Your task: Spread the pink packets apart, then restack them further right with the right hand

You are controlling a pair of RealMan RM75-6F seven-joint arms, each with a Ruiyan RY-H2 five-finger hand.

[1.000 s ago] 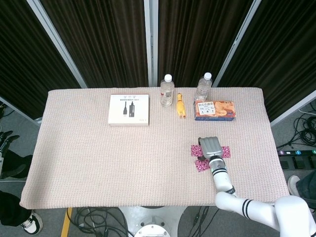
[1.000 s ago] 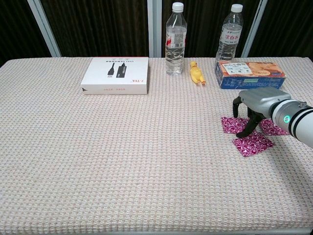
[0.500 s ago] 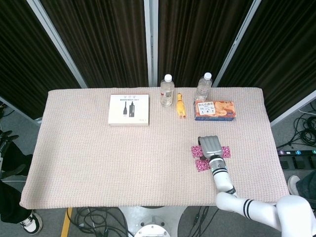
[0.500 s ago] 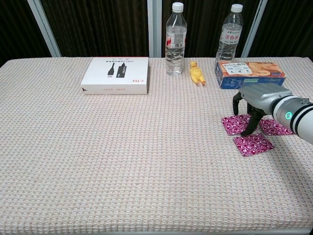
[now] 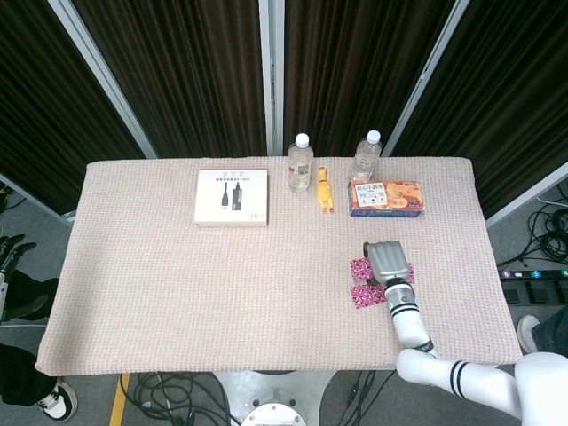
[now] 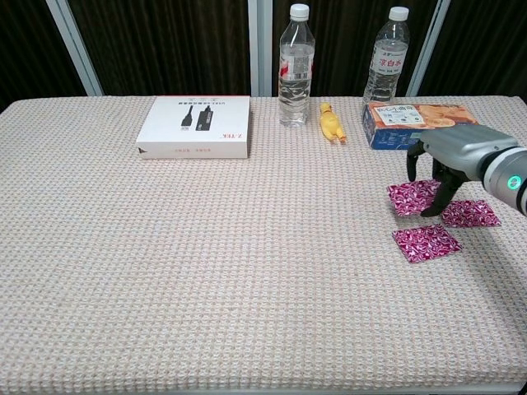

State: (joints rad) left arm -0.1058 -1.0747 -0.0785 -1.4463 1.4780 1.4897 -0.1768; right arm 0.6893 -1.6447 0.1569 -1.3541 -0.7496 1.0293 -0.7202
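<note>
Three pink packets lie spread apart at the table's right. My right hand (image 6: 451,158) (image 5: 387,259) arches over the left packet (image 6: 410,197) (image 5: 358,267), with a fingertip (image 6: 409,171) at its far edge and the thumb at its right edge, pinching it. That packet seems slightly raised off the cloth. A second packet (image 6: 470,213) lies just right of the hand. The third packet (image 6: 426,243) (image 5: 364,295) lies nearer the front edge. My left hand appears only at the far left edge of the head view.
A blue-and-orange biscuit box (image 6: 420,124) sits just behind the hand, with two water bottles (image 6: 296,66) (image 6: 387,62) and a yellow toy (image 6: 332,123) along the back. A white box (image 6: 196,126) lies at the back left.
My right hand has moved right and slightly away from me, taking the left packet with it. The other two packets stayed where they were.
</note>
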